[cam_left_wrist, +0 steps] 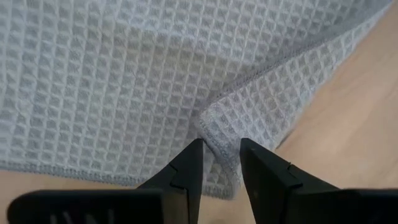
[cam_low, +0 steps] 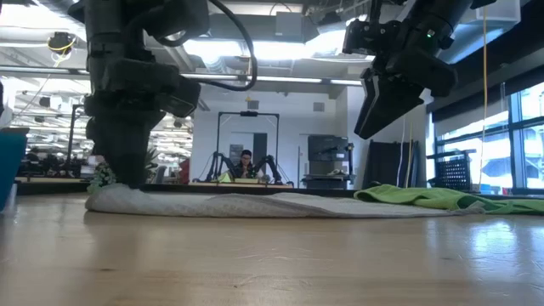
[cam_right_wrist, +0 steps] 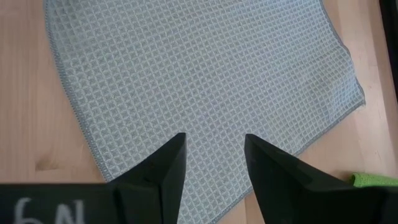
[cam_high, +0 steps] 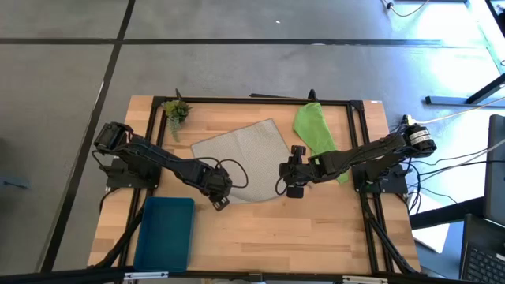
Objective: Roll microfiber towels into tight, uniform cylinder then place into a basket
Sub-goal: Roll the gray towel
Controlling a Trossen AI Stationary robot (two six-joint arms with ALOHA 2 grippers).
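Grey towel (cam_high: pixel 243 151) spread flat at surface (cam_high: pixel 316 237) centre, one corner folded over on itself. Left gripper (cam_left_wrist: pixel 221 163) down at that folded corner, fingers closing around raised fold of grey towel. Right gripper (cam_right_wrist: pixel 214 158) hangs above towel's opposite edge, fingers apart, nothing between them. Green towel (cam_high: pixel 314 128) crumpled near far right corner of surface. Teal basket (cam_high: pixel 166 233) at near left corner. Small plant sprig (cam_high: pixel 176 111) at far left corner.
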